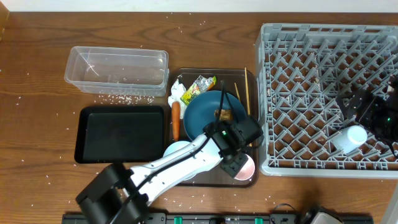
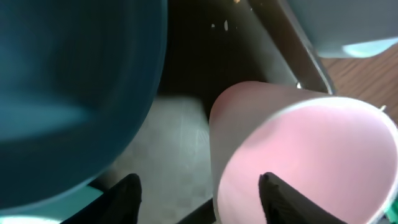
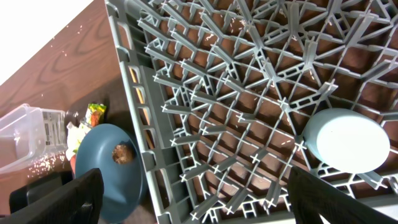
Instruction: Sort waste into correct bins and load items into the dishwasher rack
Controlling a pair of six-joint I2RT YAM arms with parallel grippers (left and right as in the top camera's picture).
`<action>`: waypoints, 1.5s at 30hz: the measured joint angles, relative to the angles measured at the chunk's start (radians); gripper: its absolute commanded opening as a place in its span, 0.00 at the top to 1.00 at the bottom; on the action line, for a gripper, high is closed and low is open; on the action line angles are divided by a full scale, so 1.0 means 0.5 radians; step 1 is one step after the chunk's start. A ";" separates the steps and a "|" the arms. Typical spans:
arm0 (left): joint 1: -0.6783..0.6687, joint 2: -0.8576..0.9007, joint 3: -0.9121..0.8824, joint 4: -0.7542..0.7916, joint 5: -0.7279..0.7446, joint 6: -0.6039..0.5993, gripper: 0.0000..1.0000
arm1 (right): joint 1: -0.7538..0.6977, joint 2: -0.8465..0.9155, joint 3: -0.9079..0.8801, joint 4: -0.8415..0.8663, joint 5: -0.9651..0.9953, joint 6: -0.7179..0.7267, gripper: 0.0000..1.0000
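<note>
The left arm (image 1: 180, 163) wore a white shell between black joints, with a thin black cable along it and a small green light (image 1: 224, 132) glowing near its wrist. The right arm (image 1: 373, 109) was black at the wrist and gripper, its fingers (image 3: 68, 199) matte and blunt.

Grey lattice all over the dishwasher rack (image 1: 264, 93), with a pale-blue cup (image 3: 345, 140) against it. Dark-blue plate (image 1: 205, 112), brown food lump (image 3: 121, 154). Orange carrot (image 1: 176, 119), yellow-green wrapper (image 1: 200, 87), white tissue (image 1: 177, 93). Black tray (image 1: 121, 134), clear tub (image 1: 118, 68), white rice grains (image 1: 121, 98) speckling the brown wood-grain table (image 1: 37, 62). Up close, the pink cup (image 2: 311, 162) glows pastel.
</note>
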 measured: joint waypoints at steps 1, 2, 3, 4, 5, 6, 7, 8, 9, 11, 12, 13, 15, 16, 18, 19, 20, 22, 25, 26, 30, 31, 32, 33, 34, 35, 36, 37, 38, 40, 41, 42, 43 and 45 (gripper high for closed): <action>0.000 0.019 0.000 -0.002 -0.001 -0.002 0.50 | 0.000 0.000 0.000 0.000 0.000 0.000 0.12; 0.000 0.035 0.000 -0.003 -0.001 -0.004 0.57 | -0.001 0.000 0.000 0.000 0.000 0.000 0.12; 0.000 0.049 0.000 -0.002 0.000 -0.009 0.70 | 0.000 0.000 0.000 0.000 0.000 0.000 0.12; 0.000 0.060 0.000 -0.002 0.001 -0.008 0.78 | 0.000 0.000 0.000 0.000 -0.001 0.000 0.12; 0.000 0.064 0.000 -0.003 0.001 -0.007 0.86 | 0.000 0.000 0.000 0.000 0.000 0.000 0.12; 0.000 0.066 0.000 -0.003 0.003 -0.005 0.94 | 0.000 0.000 0.000 -0.001 0.000 0.000 0.12; 0.000 0.065 0.000 -0.004 0.015 0.005 0.94 | 0.000 0.000 0.000 -0.001 0.000 0.000 0.12; 0.000 0.064 0.000 -0.009 0.023 0.000 0.94 | 0.000 0.000 0.000 -0.001 0.000 0.000 0.12; 0.000 0.063 0.001 -0.027 0.042 0.003 0.94 | 0.000 0.000 0.000 -0.001 0.000 0.000 0.12; 0.000 0.052 0.008 -0.097 0.066 0.005 0.94 | -0.001 0.000 0.000 -0.002 -0.001 0.000 0.12; 0.000 0.041 0.018 -0.131 0.076 0.005 0.94 | -0.001 0.000 0.000 -0.002 -0.001 0.000 0.12; 0.001 0.018 0.034 -0.163 0.083 0.005 0.94 | 0.000 0.000 0.000 -0.002 0.000 0.000 0.12; 0.004 -0.054 0.076 -0.193 0.098 0.005 0.94 | 0.000 0.000 0.000 -0.002 -0.001 0.000 0.12; 0.011 -0.116 0.105 -0.198 0.105 0.005 0.94 | 0.000 0.000 0.000 -0.002 -0.001 0.000 0.12; 0.042 -0.240 0.142 -0.198 0.112 0.005 0.94 | 0.000 0.000 0.000 -0.002 0.000 0.000 0.12; 0.067 -0.307 0.155 -0.201 0.117 0.005 0.94 | 0.000 0.000 0.000 -0.002 0.000 0.000 0.12; 0.120 -0.393 0.166 -0.207 0.127 0.005 0.94 | 0.000 0.000 0.000 -0.002 -0.001 0.000 0.12; 0.259 -0.546 0.172 -0.217 0.146 0.005 0.94 | 0.000 0.000 0.000 -0.007 -0.001 0.000 0.12; 0.555 -0.726 0.173 -0.193 0.264 0.005 0.94 | 0.002 0.000 0.000 -0.018 -0.024 -0.019 0.14; 0.678 -0.773 0.174 -0.160 0.352 0.004 0.94 | 0.005 0.000 0.000 -0.018 -0.055 -0.030 0.14; 1.081 -0.848 0.175 -0.027 0.786 0.004 0.94 | 0.134 0.001 0.000 0.005 -0.249 -0.069 0.17; 1.179 -0.843 0.175 0.009 0.937 0.003 0.94 | 0.204 0.001 0.000 0.015 -0.306 -0.081 0.17; 1.234 -0.835 0.175 0.030 1.035 0.003 0.94 | 0.253 0.001 0.000 0.025 -0.353 -0.093 0.16; 1.301 -0.822 0.175 0.058 1.176 0.004 0.94 | 0.333 0.001 0.000 0.044 -0.403 -0.119 0.14; 1.350 -0.808 0.175 0.086 1.303 0.002 0.94 | 0.415 0.001 0.000 0.062 -0.461 -0.159 0.13; 1.391 -0.790 0.175 0.112 1.437 0.004 0.94 | 0.505 0.001 0.000 0.070 -0.527 -0.215 0.13; 1.417 -0.774 0.175 0.129 1.553 0.003 0.94 | 0.592 0.001 0.000 0.072 -0.594 -0.281 0.13; 1.435 -0.756 0.175 0.142 1.663 0.005 0.94 | 0.662 0.002 0.000 0.076 -0.646 -0.333 0.14; 1.445 -0.735 0.175 0.150 1.785 0.005 0.94 | 0.758 0.002 0.000 0.085 -0.719 -0.404 0.14; 1.447 -0.713 0.175 0.149 1.922 0.005 0.94 | 0.912 0.002 0.000 0.138 -0.818 -0.490 0.15; 1.447 -0.706 0.175 0.151 1.990 0.005 0.94 | 0.988 0.002 0.000 0.177 -0.864 -0.524 0.15; 1.447 -0.703 0.175 0.159 2.056 0.005 0.94 | 1.046 0.002 0.000 0.214 -0.896 -0.551 0.15; 1.447 -0.701 0.175 0.175 2.110 0.005 0.94 | 1.112 0.002 0.000 0.262 -0.926 -0.573 0.15; 1.447 -0.701 0.175 0.224 2.236 0.005 0.94 | 1.219 0.002 0.000 0.347 -0.975 -0.603 0.15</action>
